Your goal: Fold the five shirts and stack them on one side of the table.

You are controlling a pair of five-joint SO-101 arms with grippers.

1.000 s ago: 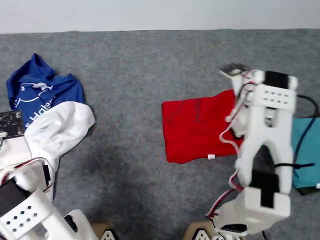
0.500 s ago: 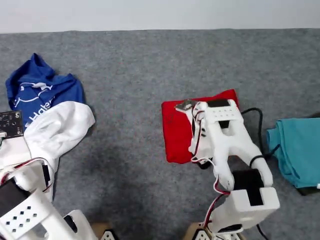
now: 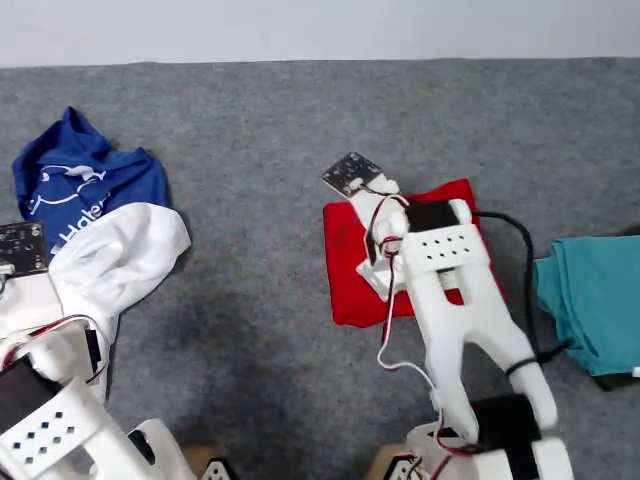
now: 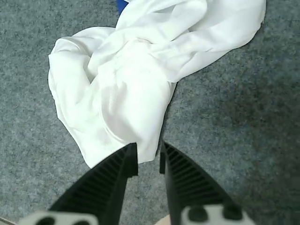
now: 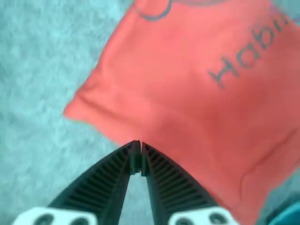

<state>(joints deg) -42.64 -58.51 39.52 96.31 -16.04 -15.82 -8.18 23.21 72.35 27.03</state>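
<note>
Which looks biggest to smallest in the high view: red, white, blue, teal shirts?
1. red shirt, though the right arm covers part.
2. white shirt, blue shirt, teal shirt: too alike to rank; white overlaps blue, the frame edge cuts teal.

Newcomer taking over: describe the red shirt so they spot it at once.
On the grey carpeted tabletop, look mid-table, under the white right arm. The red cloth shirt lies there, folded flat. Its nearest neighbour, the folded teal shirt, sits at the right edge; no other shirt is red.
</note>
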